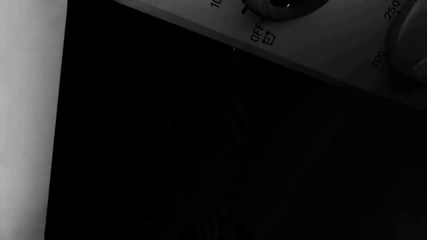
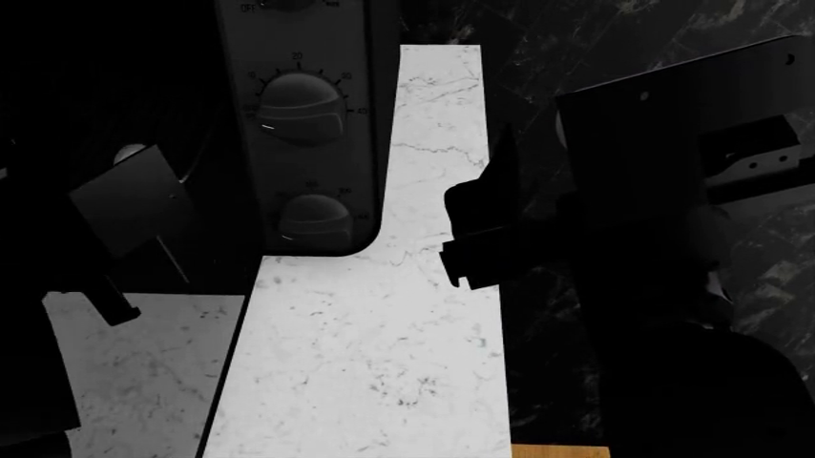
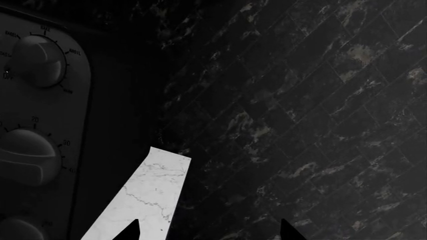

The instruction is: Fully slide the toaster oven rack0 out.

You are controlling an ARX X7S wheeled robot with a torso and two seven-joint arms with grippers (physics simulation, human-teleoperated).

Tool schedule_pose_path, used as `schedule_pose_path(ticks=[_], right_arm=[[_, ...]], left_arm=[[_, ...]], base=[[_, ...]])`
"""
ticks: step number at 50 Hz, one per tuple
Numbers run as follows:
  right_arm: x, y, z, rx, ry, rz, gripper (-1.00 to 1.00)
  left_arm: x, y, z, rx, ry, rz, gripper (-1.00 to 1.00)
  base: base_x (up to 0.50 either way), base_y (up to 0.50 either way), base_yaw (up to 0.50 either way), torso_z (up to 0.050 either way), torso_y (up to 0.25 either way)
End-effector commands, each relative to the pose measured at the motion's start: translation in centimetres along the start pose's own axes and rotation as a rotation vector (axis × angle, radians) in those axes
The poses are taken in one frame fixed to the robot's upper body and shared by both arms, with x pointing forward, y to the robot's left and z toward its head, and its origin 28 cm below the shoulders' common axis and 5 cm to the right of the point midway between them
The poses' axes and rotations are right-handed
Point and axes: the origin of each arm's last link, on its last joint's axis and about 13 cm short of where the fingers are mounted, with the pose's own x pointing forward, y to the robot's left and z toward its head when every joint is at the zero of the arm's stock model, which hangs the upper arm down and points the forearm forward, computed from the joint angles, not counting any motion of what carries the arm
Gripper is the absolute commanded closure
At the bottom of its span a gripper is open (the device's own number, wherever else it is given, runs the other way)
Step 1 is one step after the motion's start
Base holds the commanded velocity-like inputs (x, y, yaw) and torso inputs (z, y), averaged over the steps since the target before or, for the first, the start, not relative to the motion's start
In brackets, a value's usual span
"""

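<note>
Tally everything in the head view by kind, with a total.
Round dark grey knobs: 3
Black box-shaped toaster oven: 1
White marble countertop: 1
Black robot arms: 2
Total: 7

The robot's body reads as flat black, angular plates with hard edges. In the head view, the broad black right arm housing [image 2: 662,239] shows a small round hole near its upper edge and a stepped bracket at the side. The black left arm link [image 2: 128,200] appears to be a square-cornered plate. Two pointed black right fingertips [image 3: 133,231] show in the right wrist view.
</note>
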Motion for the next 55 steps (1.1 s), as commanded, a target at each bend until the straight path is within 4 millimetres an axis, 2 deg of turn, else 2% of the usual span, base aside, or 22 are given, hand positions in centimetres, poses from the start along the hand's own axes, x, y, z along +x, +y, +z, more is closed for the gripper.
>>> schedule_pose_path(ticks=[1, 10, 35, 36, 48, 55], right_arm=[[0.0, 0.1, -0.1, 0.004, 0.004, 0.005, -1.00], [-0.2, 0.0, 0.0, 0.004, -0.002, 0.006, -1.00], [0.1, 0.2, -0.1, -0.001, 0.004, 0.014, -1.00], [0.1, 0.2, -0.1, -0.002, 0.003, 0.015, -1.00], [0.0, 0.3, -0.1, -0.004, 0.003, 0.018, -1.00], [0.0, 0.4, -0.1, -0.006, 0.002, 0.021, -1.00]], left_arm=[[-3.2, -0.8, 0.1, -0.082, -0.080, -0.061, 1.00], [-6.0, -0.8, -0.2, -0.089, -0.105, -0.024, 1.00], [-13.7, -2.3, -1.7, -0.082, -0.166, 0.083, 1.00], [-13.9, -2.4, -1.7, -0.080, -0.161, 0.098, -1.00], [-17.5, -2.7, -2.1, -0.076, -0.179, 0.173, -1.00], [-18.2, -2.5, -2.1, -0.091, -0.187, 0.190, -1.00]], base=[[0.00, 0.00, 0.00, 0.000, 0.000], [0.00, 0.00, 0.00, 0.000, 0.000], [0.00, 0.00, 0.00, 0.001, 0.002], [-0.01, 0.00, 0.00, 0.000, 0.010], [0.00, 0.00, 0.00, 0.000, 0.000], [0.00, 0.00, 0.00, 0.000, 0.000]])
